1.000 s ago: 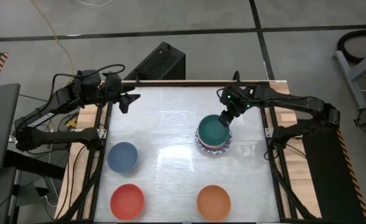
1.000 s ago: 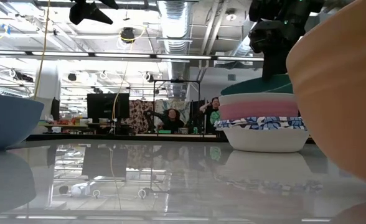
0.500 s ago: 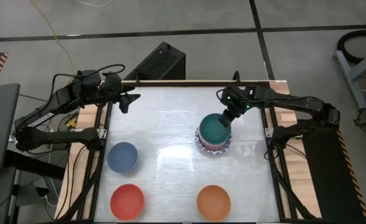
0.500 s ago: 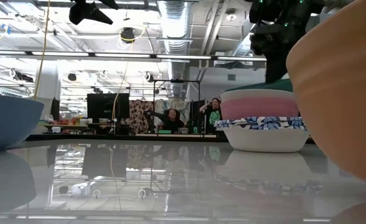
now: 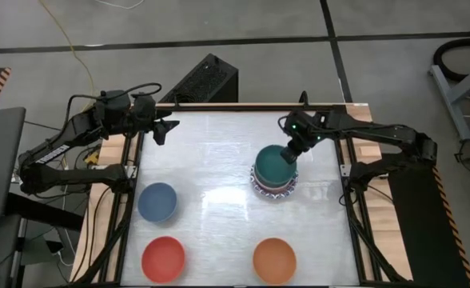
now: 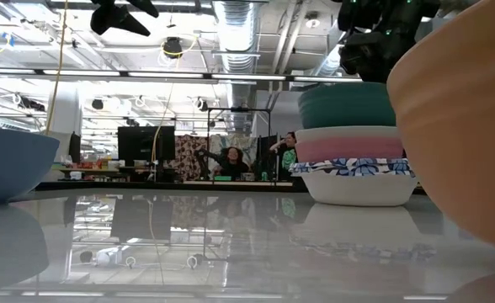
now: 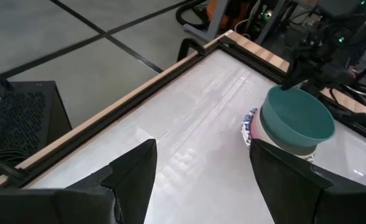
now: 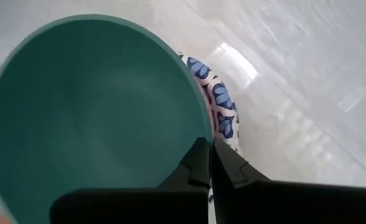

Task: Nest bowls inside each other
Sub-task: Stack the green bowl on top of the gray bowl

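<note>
A green bowl (image 5: pixel 273 165) tops a stack (image 6: pixel 355 172) of a cream, a pink and a blue-patterned white bowl, right of the table's middle. My right gripper (image 5: pixel 291 154) is shut on the green bowl's rim; the right wrist view looks into the bowl (image 8: pixel 89 106). The patterned bowl's base rests on the table. A blue bowl (image 5: pixel 157 202), a red bowl (image 5: pixel 163 258) and an orange bowl (image 5: pixel 274 260) each stand alone nearer the front. My left gripper (image 5: pixel 168 128) hangs open above the far left corner, its fingers (image 7: pixel 133 177) wide apart and holding nothing. My right gripper pinches the green bowl's rim (image 8: pixel 198 127) on its far right side, one finger (image 8: pixel 192 168) inside the bowl and the other outside. The fingers slant steeply down from the far right. The bowl sits level, its bottom still inside the cream bowl (image 6: pixel 348 132).
The table's middle and far left (image 5: pixel 211 152) show bare white surface. Wooden rails and black frame bars (image 5: pixel 347 172) run along both sides. In the low view the orange bowl (image 6: pixel 458 118) stands close at the right and the blue bowl (image 6: pixel 7 160) at the left.
My right gripper has shut on the green bowl's rim without shifting place. In the low view the green bowl, before sunk low and tilted in the stack, now stands higher and level above the cream bowl.
</note>
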Robot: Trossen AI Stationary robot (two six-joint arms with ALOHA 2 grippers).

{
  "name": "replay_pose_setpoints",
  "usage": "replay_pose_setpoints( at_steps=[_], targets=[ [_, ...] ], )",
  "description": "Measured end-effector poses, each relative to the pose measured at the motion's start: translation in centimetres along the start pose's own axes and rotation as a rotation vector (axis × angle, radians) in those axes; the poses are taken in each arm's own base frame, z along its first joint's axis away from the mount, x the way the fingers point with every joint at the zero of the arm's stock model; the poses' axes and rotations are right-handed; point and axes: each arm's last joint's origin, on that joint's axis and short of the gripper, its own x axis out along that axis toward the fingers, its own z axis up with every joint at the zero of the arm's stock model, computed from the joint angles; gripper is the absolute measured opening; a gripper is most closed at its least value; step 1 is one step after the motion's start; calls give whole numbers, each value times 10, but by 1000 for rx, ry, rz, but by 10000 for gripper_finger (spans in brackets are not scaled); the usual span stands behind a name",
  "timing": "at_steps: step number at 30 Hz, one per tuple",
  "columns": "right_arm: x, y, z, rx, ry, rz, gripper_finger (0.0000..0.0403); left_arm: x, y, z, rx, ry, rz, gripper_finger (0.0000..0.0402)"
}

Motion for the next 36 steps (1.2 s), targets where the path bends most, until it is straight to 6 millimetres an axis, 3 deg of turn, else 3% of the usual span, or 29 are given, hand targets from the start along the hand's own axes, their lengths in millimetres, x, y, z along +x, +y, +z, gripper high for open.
replay_pose_setpoints(
  at_steps=[10, 24, 32, 36],
  targets=[
    [2, 12, -6, -53, 19, 22, 10, 0, 0, 0, -2, -4, 13, 246],
    [5, 13, -2, -54, -16, 9, 24, 0, 1, 0, -2, -6, 18, 246],
    [33, 14, 3, -72, 94, -17, 25, 0, 1, -1, -1, 8, 21, 245],
    [37, 14, 4, -74, 102, -17, 25, 0, 1, -2, -1, 14, 23, 245]
  ],
)
